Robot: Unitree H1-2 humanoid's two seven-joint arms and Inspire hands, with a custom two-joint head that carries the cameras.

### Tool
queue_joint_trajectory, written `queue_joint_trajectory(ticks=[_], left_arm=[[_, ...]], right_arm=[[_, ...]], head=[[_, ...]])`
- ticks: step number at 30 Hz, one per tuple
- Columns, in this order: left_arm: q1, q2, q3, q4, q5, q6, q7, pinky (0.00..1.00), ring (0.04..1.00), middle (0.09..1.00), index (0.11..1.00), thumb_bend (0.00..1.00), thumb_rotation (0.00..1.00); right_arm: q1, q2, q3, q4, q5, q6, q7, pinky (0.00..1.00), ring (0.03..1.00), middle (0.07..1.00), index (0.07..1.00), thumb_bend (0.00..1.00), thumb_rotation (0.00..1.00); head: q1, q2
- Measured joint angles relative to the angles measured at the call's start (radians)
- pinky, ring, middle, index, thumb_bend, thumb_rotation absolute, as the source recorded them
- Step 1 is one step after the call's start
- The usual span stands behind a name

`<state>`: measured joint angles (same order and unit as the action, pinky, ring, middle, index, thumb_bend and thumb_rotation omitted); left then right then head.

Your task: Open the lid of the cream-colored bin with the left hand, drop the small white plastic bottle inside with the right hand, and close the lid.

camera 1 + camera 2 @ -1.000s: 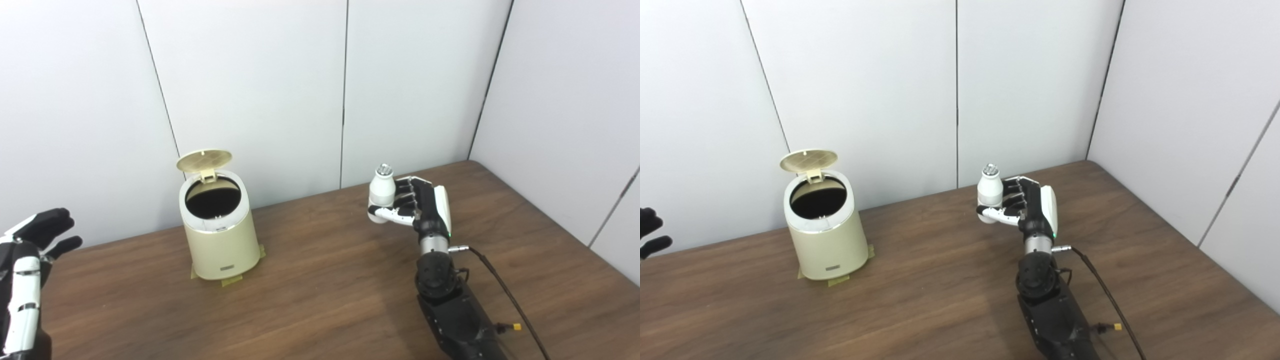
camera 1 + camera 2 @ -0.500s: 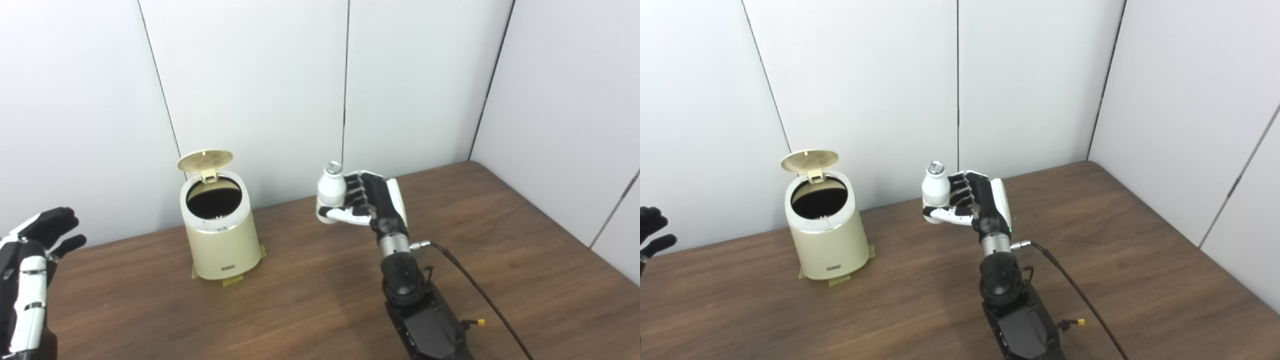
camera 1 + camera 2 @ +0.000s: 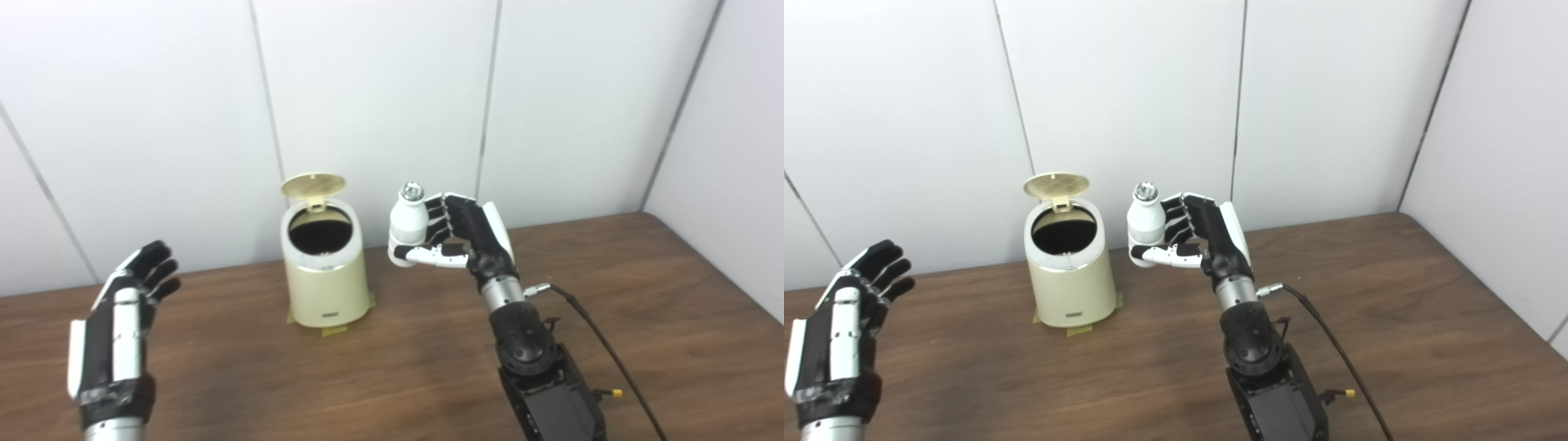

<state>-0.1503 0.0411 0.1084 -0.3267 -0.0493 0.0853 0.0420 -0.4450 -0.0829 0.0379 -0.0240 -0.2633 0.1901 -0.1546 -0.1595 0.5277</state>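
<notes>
bin (image 3: 323, 275) interior too dark to see contents; left arm (image 3: 830, 422) and right arm (image 3: 1274, 410) cut off at bottom edge.

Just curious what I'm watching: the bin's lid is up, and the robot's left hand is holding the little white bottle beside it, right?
Not quite. The lid of the bin is up, but the right hand holds the bottle; the left eye view shows the left hand open and empty.

Both hands, left hand (image 3: 116, 343) and right hand (image 3: 468, 242), have black fingers and white back plates. A black cable (image 3: 603, 349) with a silver plug trails from the right wrist's silver collar.
</notes>
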Motion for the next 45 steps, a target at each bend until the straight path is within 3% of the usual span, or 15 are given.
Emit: queue_joint_trajectory(ticks=[14, 20, 31, 36, 42, 45], left_arm=[[0.009, -0.031, -0.022, 0.041, 0.052, -0.035, 0.028, 0.76, 0.796, 0.802, 0.787, 0.34, 0.73], [0.010, -0.042, -0.029, 0.045, 0.076, -0.053, 0.037, 0.79, 0.827, 0.820, 0.796, 0.32, 0.77], [0.035, -0.060, -0.052, 0.005, 0.070, 0.044, 0.027, 0.81, 0.854, 0.843, 0.812, 0.33, 0.83], [0.035, -0.061, -0.055, 0.004, 0.071, 0.047, 0.027, 0.81, 0.853, 0.840, 0.808, 0.32, 0.82], [0.040, -0.061, -0.059, 0.004, 0.072, 0.047, 0.027, 0.82, 0.862, 0.844, 0.811, 0.34, 0.82], [0.041, -0.062, -0.062, 0.003, 0.073, 0.047, 0.027, 0.82, 0.860, 0.843, 0.811, 0.34, 0.82]], right_arm=[[-0.056, 0.072, 0.043, -0.011, -0.029, 0.020, 0.032, 0.35, 0.428, 0.491, 0.495, 0.52, 0.00], [-0.101, 0.087, 0.045, 0.083, -0.026, -0.020, 0.028, 0.35, 0.434, 0.479, 0.497, 0.52, 0.00], [-0.139, 0.113, 0.052, 0.290, -0.056, -0.204, -0.093, 0.33, 0.410, 0.487, 0.501, 0.52, 0.00], [-0.172, 0.120, 0.055, 0.386, -0.088, -0.286, -0.167, 0.34, 0.416, 0.483, 0.504, 0.52, 0.00], [-0.219, 0.129, 0.055, 0.532, -0.123, -0.459, -0.298, 0.34, 0.415, 0.467, 0.524, 0.52, 0.00], [-0.244, 0.132, 0.054, 0.585, -0.139, -0.514, -0.353, 0.34, 0.409, 0.463, 0.527, 0.52, 0.00]], head=[[0.078, -0.015], [0.092, -0.017], [0.107, -0.018], [0.112, -0.021], [0.118, -0.023], [0.118, -0.023]])
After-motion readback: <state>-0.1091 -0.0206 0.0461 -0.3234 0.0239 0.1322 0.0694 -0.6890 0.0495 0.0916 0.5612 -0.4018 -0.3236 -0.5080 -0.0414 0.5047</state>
